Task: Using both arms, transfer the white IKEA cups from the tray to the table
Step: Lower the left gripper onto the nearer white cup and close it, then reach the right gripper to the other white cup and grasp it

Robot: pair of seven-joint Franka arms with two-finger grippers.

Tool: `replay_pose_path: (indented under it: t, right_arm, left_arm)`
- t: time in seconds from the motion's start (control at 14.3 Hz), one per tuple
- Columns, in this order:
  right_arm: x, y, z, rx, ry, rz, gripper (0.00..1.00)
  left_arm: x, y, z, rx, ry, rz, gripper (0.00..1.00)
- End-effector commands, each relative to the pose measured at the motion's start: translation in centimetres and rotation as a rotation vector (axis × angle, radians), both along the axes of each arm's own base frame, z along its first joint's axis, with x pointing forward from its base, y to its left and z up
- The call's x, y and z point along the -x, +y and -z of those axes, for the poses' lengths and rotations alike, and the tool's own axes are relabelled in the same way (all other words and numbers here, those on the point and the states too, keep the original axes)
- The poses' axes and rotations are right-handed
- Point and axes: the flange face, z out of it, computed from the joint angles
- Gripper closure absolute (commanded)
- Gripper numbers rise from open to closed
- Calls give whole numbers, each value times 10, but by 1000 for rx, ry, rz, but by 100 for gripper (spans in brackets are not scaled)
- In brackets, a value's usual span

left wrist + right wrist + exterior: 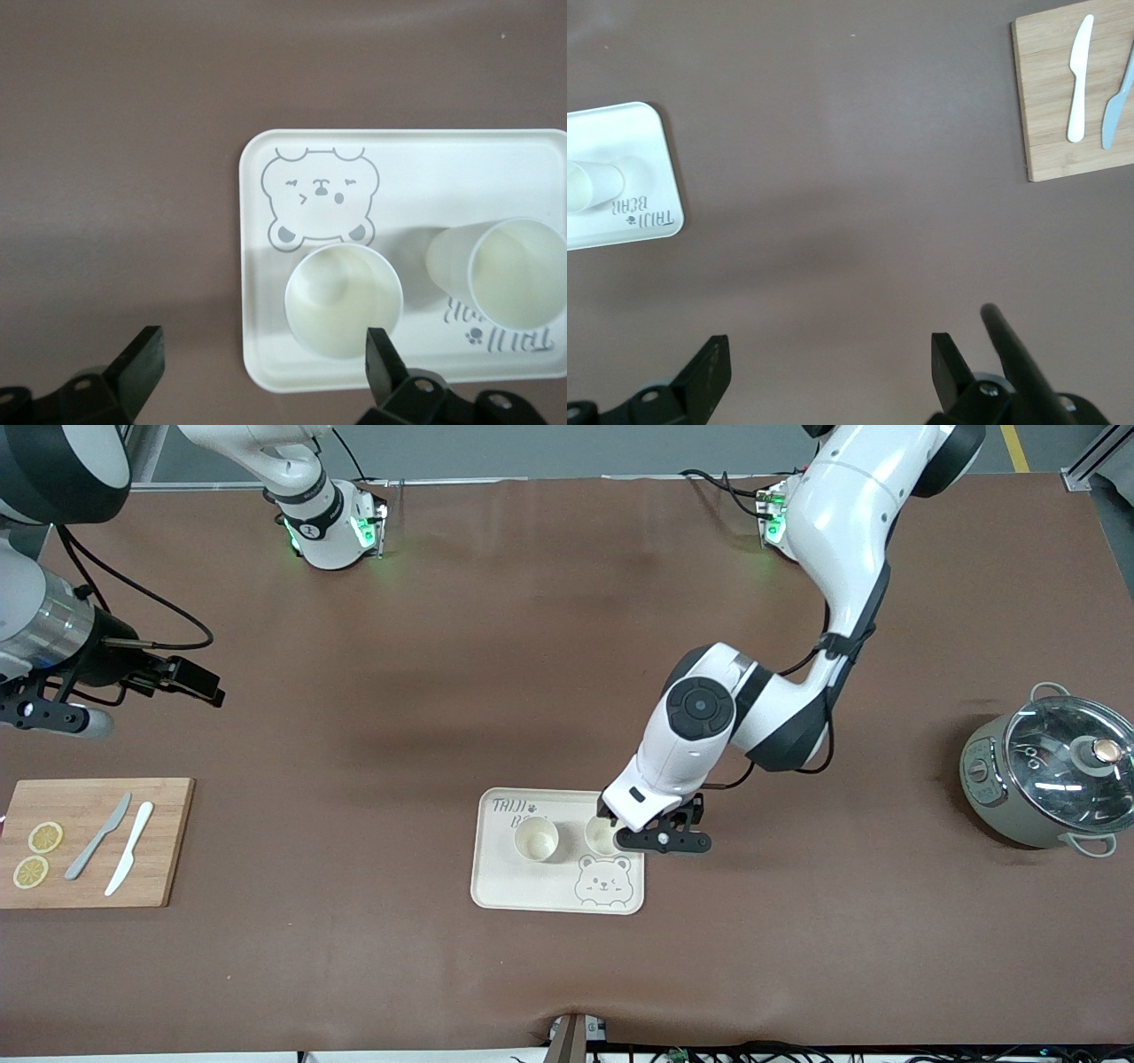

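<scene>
Two white IKEA cups stand upright side by side on the cream bear tray (496, 886): one (536, 839) toward the right arm's end, one (601, 835) toward the left arm's end. My left gripper (663, 839) is open and empty, well above the tray's edge beside the second cup. In the left wrist view both cups (344, 299) (514, 274) sit on the tray (416, 168), and that gripper (263, 359) holds nothing. My right gripper (49, 717) is open and empty, moving high above the table at the right arm's end (830, 363). Its view shows the tray (638, 142) and one cup (589, 186).
A wooden cutting board (151, 850) with two lemon slices (44, 837), a grey knife (97, 837) and a white knife (130, 849) lies at the right arm's end. A grey pot with a glass lid (1050, 779) stands at the left arm's end.
</scene>
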Motion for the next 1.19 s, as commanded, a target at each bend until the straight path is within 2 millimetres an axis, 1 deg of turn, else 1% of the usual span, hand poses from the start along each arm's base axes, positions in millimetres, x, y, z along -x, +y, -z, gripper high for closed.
replay_pose_path:
  t: [0.0,0.07,0.14,0.21,0.28,0.35,0.49,0.63,0.7,0.77,0.84,0.98,1.12]
  right_arm:
    - [4,20,-10,-24,-16,41,0]
    - [3,31,-12,-24,-25,62,0]
    - [1,42,-8,-23,-25,73,0]
    - [-1,54,-6,-25,-36,81,0]
    - [-4,69,2,-26,-39,79,0]
    - [-7,79,10,-26,-34,81,0]
    - [-11,107,17,-35,-64,155,0]
    - [-14,143,37,-30,-58,162,0]
    - [-17,154,47,-25,-59,163,0]
    - [-23,165,52,-40,-80,180,0]
    - [-28,179,63,-48,-95,202,0]
    - [-33,213,92,-49,-107,207,0]
    - [-43,240,120,-67,-140,236,0]
  left_arm:
    - [-1,-5,31,-15,-29,12,0]
    - [-1,-6,36,-6,-38,16,0]
    - [-1,-6,44,-4,-41,19,0]
    - [-1,-6,46,-5,-45,21,0]
    - [0,-9,46,-5,-50,27,0]
    - [2,-11,51,-3,-49,30,0]
    - [2,-10,57,-3,-50,31,0]
    - [2,-11,59,-12,-56,41,0]
    - [2,-11,61,-18,-59,46,0]
    - [2,-11,62,-19,-58,46,0]
    - [2,-10,63,-20,-57,46,0]
    - [3,-11,64,-19,-56,47,0]
    - [1,-11,68,-6,-67,45,0]
